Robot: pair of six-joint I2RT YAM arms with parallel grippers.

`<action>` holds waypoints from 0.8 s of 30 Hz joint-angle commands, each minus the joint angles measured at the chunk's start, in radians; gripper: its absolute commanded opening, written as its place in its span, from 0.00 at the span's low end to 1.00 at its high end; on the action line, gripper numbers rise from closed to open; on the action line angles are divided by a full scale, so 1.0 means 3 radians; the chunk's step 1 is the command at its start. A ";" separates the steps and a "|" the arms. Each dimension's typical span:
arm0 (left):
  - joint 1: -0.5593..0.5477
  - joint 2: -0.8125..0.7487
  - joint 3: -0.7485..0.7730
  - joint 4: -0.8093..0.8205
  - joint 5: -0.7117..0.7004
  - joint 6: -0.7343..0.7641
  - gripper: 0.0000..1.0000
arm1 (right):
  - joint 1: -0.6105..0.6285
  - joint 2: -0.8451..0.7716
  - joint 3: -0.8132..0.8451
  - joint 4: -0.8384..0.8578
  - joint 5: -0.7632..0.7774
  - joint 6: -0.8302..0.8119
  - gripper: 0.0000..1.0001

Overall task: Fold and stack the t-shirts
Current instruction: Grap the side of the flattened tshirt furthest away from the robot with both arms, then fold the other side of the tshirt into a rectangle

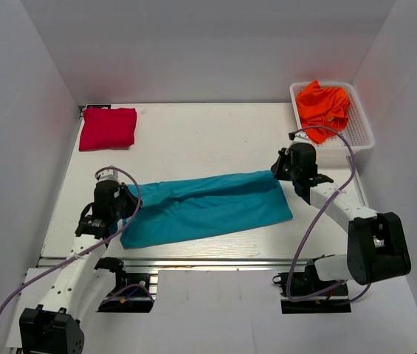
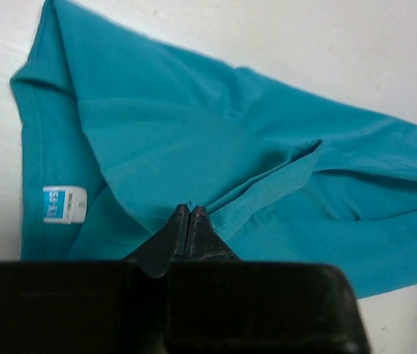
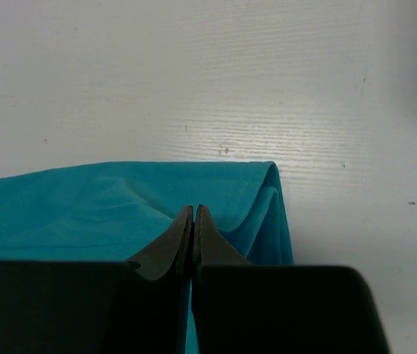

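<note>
1. Layout, top view: the teal t-shirt [image 1: 204, 205] lies on the bench [image 1: 208, 133] as a long, narrow band through the centre, running from 8 o'clock to 3 o'clock. A red t-shirt [image 1: 108, 127], already folded, sits at 10 o'clock. An orange t-shirt [image 1: 323, 103] is bunched in the white basket [image 1: 363, 136] at 2 o'clock.
2. Left fingers [image 2: 178, 230]: pressed together with no gap, tips at a fold edge on the collar end of the teal t-shirt, with the size label [image 2: 64, 204] at their 9 o'clock. Cannot tell whether cloth is pinched.
3. Right fingers [image 3: 181, 236]: also pressed together, tips over the far corner of the band, where two layers curl at the edge. A grip on the cloth is likely but not confirmed.
4. Risk A: if only the top layer is caught at either end, lifting would peel the band open. Cause: the layers are loose and offset at the corner.
5. Risk B: if one end is held and the other is not, a cross-fold would drag the cloth askew. Cause: an uneven hold.
6. Risk C: the band is not straight, and wrinkles run near the left tips, so folding now would set them in and leave a lumpy packet.
7. Risk D: a crooked packet would sit badly on the red t-shirt, and the stack could slump.
8. The orange t-shirt is not yet folded.
</note>
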 commanded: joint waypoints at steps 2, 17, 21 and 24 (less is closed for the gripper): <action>-0.0006 -0.0055 -0.0145 -0.0202 0.0065 -0.0097 0.00 | -0.0010 -0.0154 -0.0178 -0.0046 0.0042 0.0068 0.03; -0.0036 -0.0622 0.0290 -0.1082 0.0131 -0.0357 0.81 | -0.0025 -0.1090 -0.0536 -0.0501 0.0362 0.0242 0.90; -0.0036 -0.0501 0.0204 -0.0516 0.0279 -0.0189 1.00 | 0.0005 -0.0963 -0.0414 -0.0104 -0.0391 0.0017 0.90; -0.0036 -0.0053 0.0167 0.0061 0.0616 -0.0123 1.00 | 0.0071 -0.0692 -0.0347 0.0147 -0.0902 -0.0014 0.90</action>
